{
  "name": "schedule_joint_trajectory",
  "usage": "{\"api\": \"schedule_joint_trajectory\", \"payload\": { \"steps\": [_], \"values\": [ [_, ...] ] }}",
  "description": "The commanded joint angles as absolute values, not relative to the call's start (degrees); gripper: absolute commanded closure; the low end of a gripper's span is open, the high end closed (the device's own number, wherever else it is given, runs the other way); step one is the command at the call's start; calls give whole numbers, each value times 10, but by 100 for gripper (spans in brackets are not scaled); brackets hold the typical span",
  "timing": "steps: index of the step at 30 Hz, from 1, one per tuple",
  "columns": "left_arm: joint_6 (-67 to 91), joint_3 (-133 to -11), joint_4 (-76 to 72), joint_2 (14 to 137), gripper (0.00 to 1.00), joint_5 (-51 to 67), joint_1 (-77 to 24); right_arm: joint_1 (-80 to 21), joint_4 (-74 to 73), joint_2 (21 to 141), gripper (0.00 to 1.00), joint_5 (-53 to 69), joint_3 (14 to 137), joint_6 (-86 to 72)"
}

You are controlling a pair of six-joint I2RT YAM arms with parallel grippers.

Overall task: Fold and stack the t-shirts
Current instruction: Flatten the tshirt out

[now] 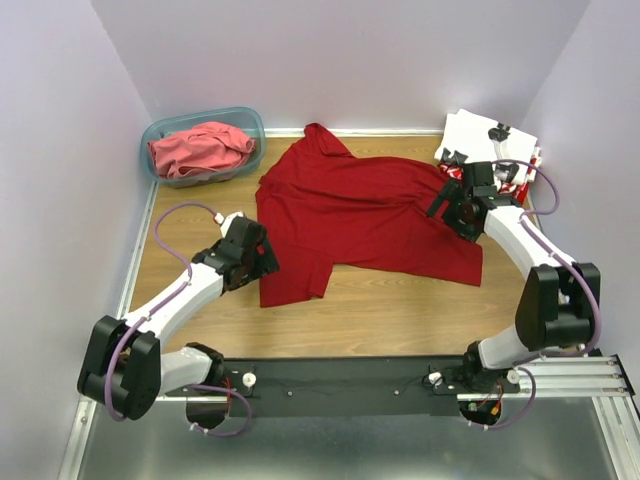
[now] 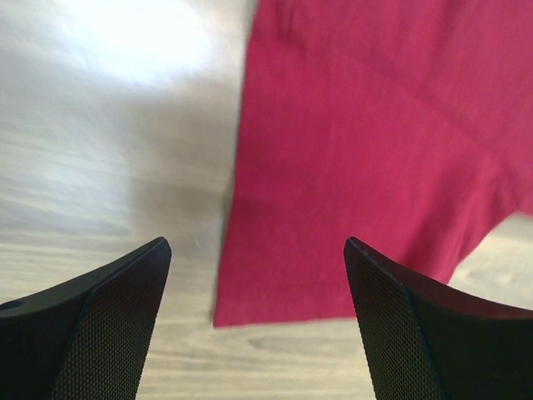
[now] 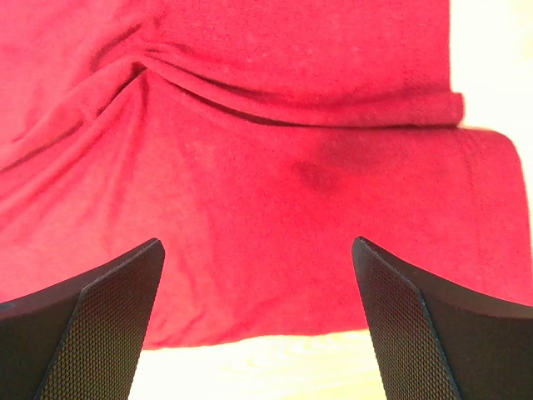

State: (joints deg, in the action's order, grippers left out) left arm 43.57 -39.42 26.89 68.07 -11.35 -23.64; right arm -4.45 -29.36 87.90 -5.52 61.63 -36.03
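Top external | deep red t-shirt (image 1: 360,215) spread flat mid-table (image 1: 380,310), likely laid out so you can fold it | left end effector (image 1: 265,258) released beside its left edge | right end effector (image 1: 448,205) released over its right edge, holding nothing

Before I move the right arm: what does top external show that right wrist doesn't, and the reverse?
Top external only: the teal tub holding a crumpled coral-red t-shirt, the white printed t-shirt at back right, and the left gripper. Right wrist only: close-up creases and a folded-over hem edge. Both: the deep red t-shirt, spread out, with the open right gripper over it.
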Motion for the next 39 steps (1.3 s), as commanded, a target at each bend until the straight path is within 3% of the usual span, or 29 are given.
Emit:
{"api": "schedule_joint_trajectory", "payload": {
  "steps": [1,5,12,19,35,39],
  "values": [
    [439,-352,249,668,9,-22,-238,-37,-294,839,0,-45,592,-368],
    [446,-338,250,664,12,19,-246,-33,-294,817,0,-40,578,-369],
    [499,-335,325,649,13,-29,-254,-31,-294,785,0,-37,561,-369],
    [538,-325,341,622,22,-36,-255,-27,-294,771,0,-33,545,-368],
    [547,-383,368,744,27,-95,-269,-21,-287,748,0,-10,548,-367],
    [556,-385,366,767,32,-100,-284,-18,-285,748,0,-11,546,-362]
  ]
}}
